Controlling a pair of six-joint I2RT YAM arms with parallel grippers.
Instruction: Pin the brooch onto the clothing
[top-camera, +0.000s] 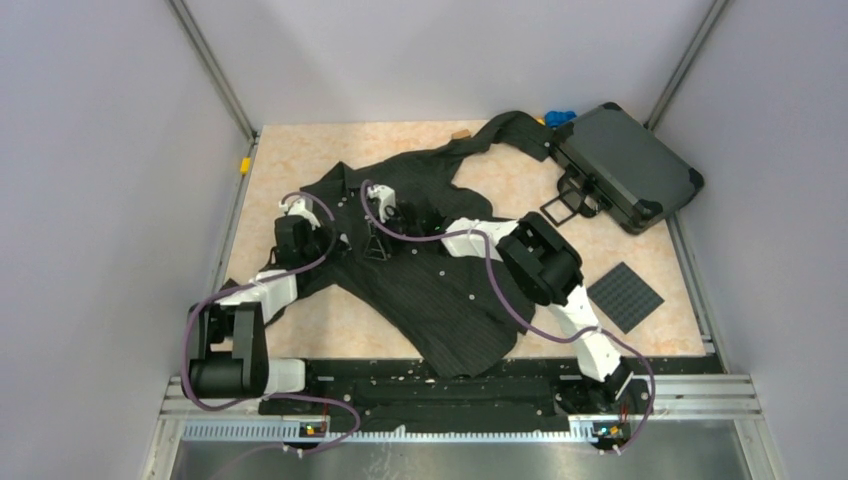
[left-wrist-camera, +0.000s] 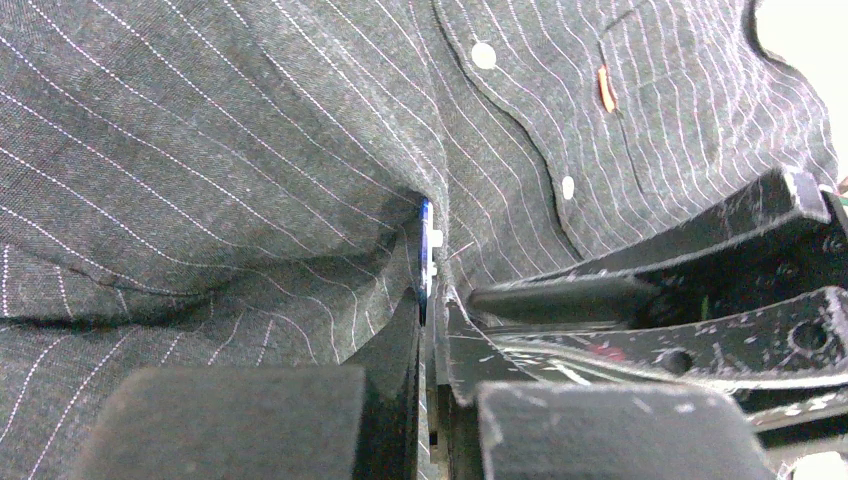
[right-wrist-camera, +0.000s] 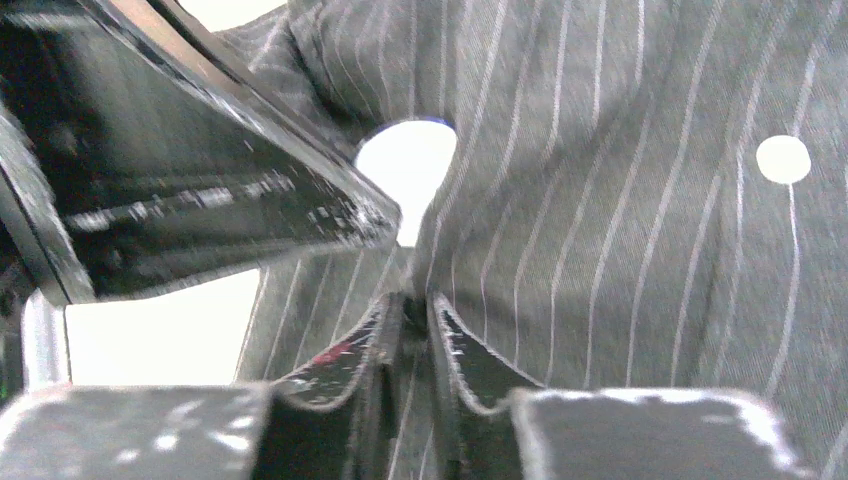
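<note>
The clothing (top-camera: 440, 290), a black pinstriped shirt with white buttons, lies spread over the table. In the left wrist view the brooch (left-wrist-camera: 425, 250) shows edge-on as a thin blue disc with a white back piece, pressed against a fold of the clothing (left-wrist-camera: 220, 150). My left gripper (left-wrist-camera: 430, 312) is shut on the brooch's lower edge. The right gripper's fingers (left-wrist-camera: 640, 300) lie just to its right. In the right wrist view my right gripper (right-wrist-camera: 413, 305) has its jaws slightly parted over a fold of the clothing (right-wrist-camera: 620, 250). A pale round disc with a blue rim (right-wrist-camera: 405, 165) shows just beyond. From above, the left gripper (top-camera: 335, 243) and right gripper (top-camera: 375, 245) meet near the shirt's chest.
A dark hard case (top-camera: 625, 165) sits at the back right, on the end of one sleeve. A bright-blue toy piece (top-camera: 560, 117) lies behind it. A dark gridded plate (top-camera: 625, 297) rests at the right. The shirt's small red tag (left-wrist-camera: 606, 90) shows near the buttons.
</note>
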